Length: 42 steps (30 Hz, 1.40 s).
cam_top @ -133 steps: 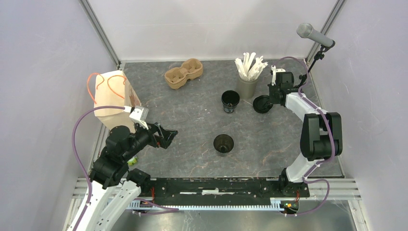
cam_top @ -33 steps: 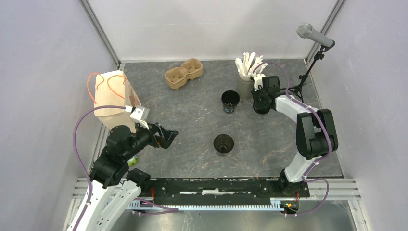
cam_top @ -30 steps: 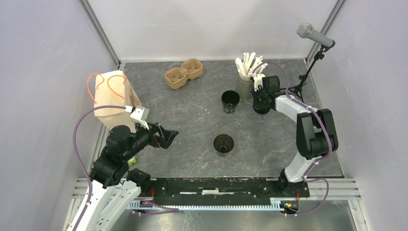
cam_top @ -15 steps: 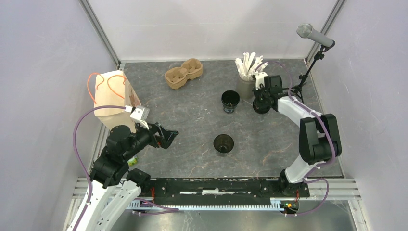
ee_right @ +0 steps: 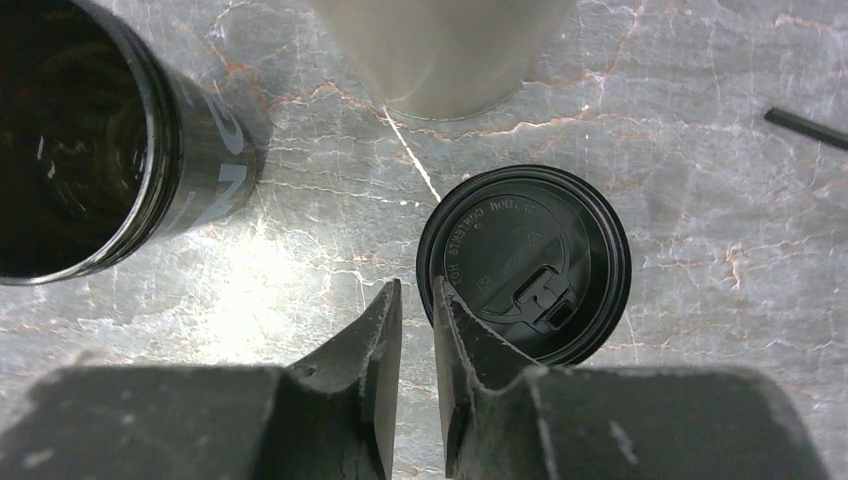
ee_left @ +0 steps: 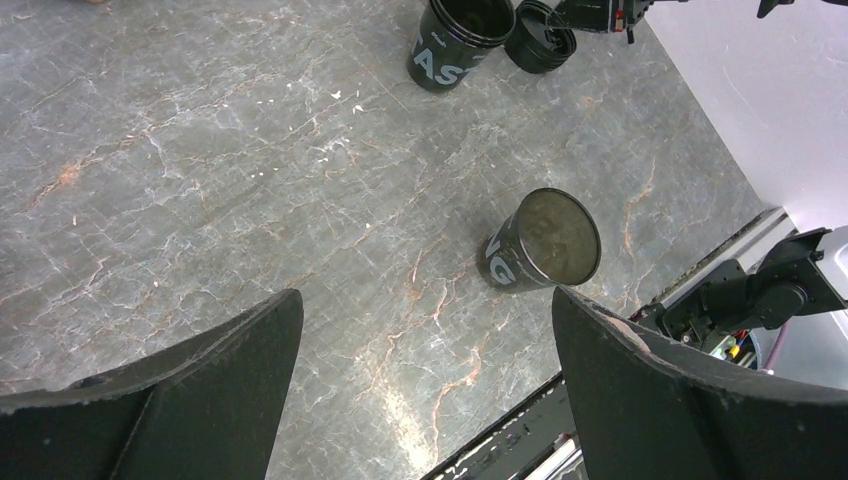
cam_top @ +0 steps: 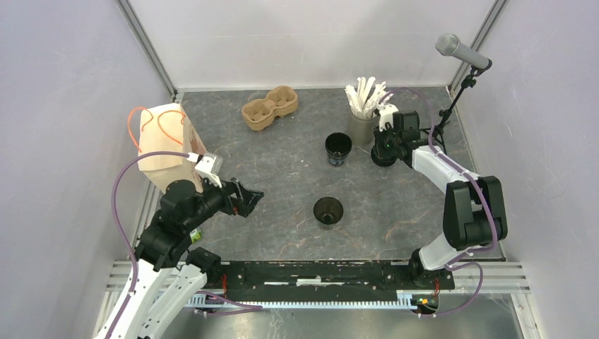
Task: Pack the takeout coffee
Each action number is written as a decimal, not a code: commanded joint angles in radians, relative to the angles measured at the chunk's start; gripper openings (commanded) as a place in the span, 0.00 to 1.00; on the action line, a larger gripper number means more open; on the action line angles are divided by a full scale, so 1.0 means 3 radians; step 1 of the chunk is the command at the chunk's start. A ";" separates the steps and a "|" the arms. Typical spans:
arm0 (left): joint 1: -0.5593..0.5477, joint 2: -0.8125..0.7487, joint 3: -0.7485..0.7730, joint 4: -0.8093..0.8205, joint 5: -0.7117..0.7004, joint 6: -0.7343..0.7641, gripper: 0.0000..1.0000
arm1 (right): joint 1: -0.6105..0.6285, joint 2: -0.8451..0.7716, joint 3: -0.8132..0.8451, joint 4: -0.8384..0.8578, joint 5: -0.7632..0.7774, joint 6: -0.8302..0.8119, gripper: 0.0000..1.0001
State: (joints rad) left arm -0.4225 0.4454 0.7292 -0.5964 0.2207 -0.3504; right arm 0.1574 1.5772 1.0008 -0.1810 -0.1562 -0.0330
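Note:
No lidded cup shows. A round black lid (cam_top: 383, 154) lies flat on the table beside the grey cup of white sticks (cam_top: 364, 120); it also shows in the right wrist view (ee_right: 540, 250). My right gripper (cam_top: 388, 144) (ee_right: 417, 284) is nearly closed, its fingertips hovering above the lid's left rim. An open, empty black cup (cam_top: 338, 149) (ee_right: 70, 140) stands just left of it. A second black cup (cam_top: 328, 210) (ee_left: 545, 240) with a brownish surface inside stands mid-table. My left gripper (cam_top: 248, 197) (ee_left: 426, 295) is open and empty, left of that cup.
A brown pulp two-cup carrier (cam_top: 269, 107) sits at the back. A paper bag with orange handles (cam_top: 166, 138) stands at the left edge. A microphone on a stand (cam_top: 460, 51) is at the back right corner. A thin black leg of the microphone stand lies right of the lid.
My right gripper moved from right of the lid to over its rim and opened slightly. The lid has stayed in place. My left arm edged slightly forward.

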 commanded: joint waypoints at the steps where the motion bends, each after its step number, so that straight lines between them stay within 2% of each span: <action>1: -0.0003 0.0026 -0.0009 0.0081 0.0095 -0.0085 1.00 | 0.0087 0.0041 -0.0003 0.0012 0.0132 -0.0281 0.26; 10: -0.0002 0.0054 -0.0011 0.0081 0.0099 -0.0085 1.00 | 0.0109 0.0242 0.0134 -0.0010 0.0211 -0.0411 0.29; 16: -0.0007 0.0046 -0.0009 0.0081 0.0103 -0.0082 1.00 | 0.0109 0.0330 0.0140 0.0008 0.0200 -0.0427 0.26; 20: 0.0000 0.0035 -0.0011 0.0078 0.0104 -0.0080 1.00 | 0.0107 0.0363 0.0159 -0.0003 0.0168 -0.0427 0.19; 25: -0.0005 0.0039 -0.0010 0.0081 0.0105 -0.0080 1.00 | 0.0058 0.0300 0.0163 0.0006 -0.0113 -0.0279 0.19; 29: -0.0004 0.0029 -0.0012 0.0081 0.0103 -0.0080 1.00 | 0.0011 0.0301 0.0161 -0.0028 -0.0228 -0.0197 0.15; 42: -0.0003 0.0032 -0.0016 0.0081 0.0093 -0.0083 1.00 | -0.0180 0.0228 0.0091 0.0071 -0.0658 -0.0018 0.16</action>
State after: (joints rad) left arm -0.4225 0.4580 0.7292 -0.5964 0.2245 -0.3504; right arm 0.1154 1.6836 1.0115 -0.1947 -0.2905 -0.0643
